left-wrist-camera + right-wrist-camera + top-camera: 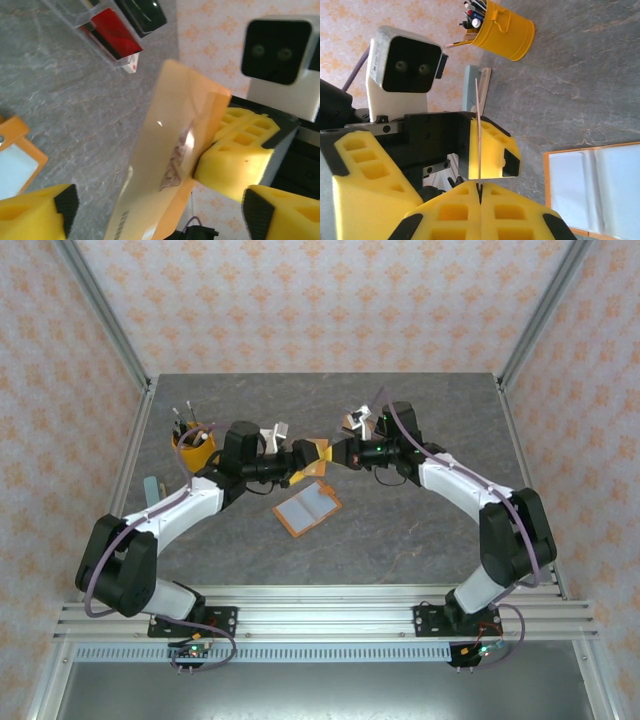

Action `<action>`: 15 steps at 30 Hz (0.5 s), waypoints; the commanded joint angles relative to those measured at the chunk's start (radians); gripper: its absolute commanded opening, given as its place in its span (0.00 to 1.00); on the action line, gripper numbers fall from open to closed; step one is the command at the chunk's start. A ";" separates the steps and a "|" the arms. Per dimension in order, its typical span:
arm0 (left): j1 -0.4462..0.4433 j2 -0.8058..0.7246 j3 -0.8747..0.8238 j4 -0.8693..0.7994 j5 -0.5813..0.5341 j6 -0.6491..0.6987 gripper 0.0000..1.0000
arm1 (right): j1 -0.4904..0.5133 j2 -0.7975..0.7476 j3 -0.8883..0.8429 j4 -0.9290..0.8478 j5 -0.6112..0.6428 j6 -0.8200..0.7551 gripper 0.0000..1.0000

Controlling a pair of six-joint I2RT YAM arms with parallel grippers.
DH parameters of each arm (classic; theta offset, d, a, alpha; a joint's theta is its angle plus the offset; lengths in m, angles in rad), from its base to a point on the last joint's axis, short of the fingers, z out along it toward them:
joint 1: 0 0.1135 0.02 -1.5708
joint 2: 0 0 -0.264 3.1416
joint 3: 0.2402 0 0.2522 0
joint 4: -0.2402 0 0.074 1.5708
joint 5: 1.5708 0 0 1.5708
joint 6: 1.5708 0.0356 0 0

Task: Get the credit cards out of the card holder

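**Card changes hands above the open card holder (307, 508).** The holder lies spread flat on the grey table (420, 530), pale lining up, between the two arms. A pale orange credit card (175, 150) hangs in the air above the holder's far side, turned on edge.

The right gripper (480, 186) has its jaws closed flat on a narrow strip along one edge of the card. The left gripper (157, 202) stands wide and grips nothing. One of its fingers (492, 150) sits just beside the card's face and the other is well off on the opposite side (whether the near finger grazes the card cannot be told from these views).

The step in hand looks like a handover to the left arm. Done well, the left gripper would close on the card before the right lets go, so that the card is always held. The right arm pinches only a slim margin, so the card could pivot or slip if it is knocked, and the clamp should be firm and the wrist steady until the left fingers grip the card.

The card can then go down onto bare table to one side of the holder, brought low and laid flat before release, not dropped from height. It should land away from the yellow pen pot (193, 445), which stands beyond the holder to its left.

Whether more cards sit in the holder's pockets cannot be read here.
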 commanded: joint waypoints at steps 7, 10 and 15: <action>0.005 -0.002 0.021 0.197 0.017 -0.063 0.43 | -0.049 0.014 0.027 0.089 -0.110 0.055 0.00; 0.003 0.010 0.004 0.281 0.013 -0.099 0.26 | -0.050 0.014 0.027 0.105 -0.117 0.072 0.00; -0.010 0.026 -0.007 0.364 0.017 -0.117 0.05 | -0.050 0.014 0.008 0.246 -0.108 0.200 0.04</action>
